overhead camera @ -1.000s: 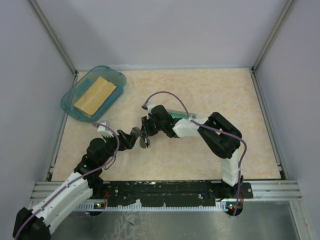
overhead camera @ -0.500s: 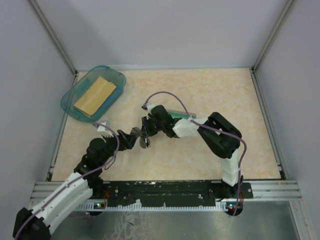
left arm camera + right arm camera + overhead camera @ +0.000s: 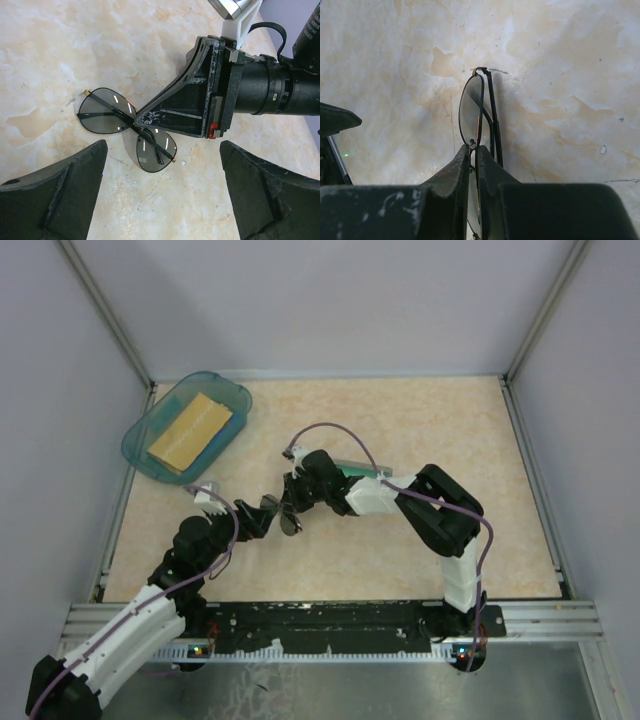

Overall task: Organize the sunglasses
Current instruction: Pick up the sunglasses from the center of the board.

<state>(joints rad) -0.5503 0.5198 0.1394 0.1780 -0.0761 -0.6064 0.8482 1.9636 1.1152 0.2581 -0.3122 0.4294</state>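
Observation:
The sunglasses [image 3: 279, 513], thin dark wire frame with greyish lenses and folded temple arms, are at the middle of the table, low over its surface. I cannot tell if they touch it. My right gripper [image 3: 293, 500] is shut on their bridge; in the right wrist view the jaws [image 3: 474, 150] pinch the frame and one lens [image 3: 470, 110] sticks out ahead. My left gripper [image 3: 250, 521] is open and empty just left of them. In the left wrist view the sunglasses [image 3: 107, 117] lie between and beyond its fingers [image 3: 75, 190], with the right gripper [image 3: 145, 117] on them.
A blue tray [image 3: 144, 435] holding a tan block [image 3: 190, 430] sits at the back left. A green-edged thing [image 3: 355, 469] shows partly from under the right arm. Walls and metal posts close the table in on three sides.
The sunglasses have turned slightly in the right gripper's hold. Both arms have barely moved.

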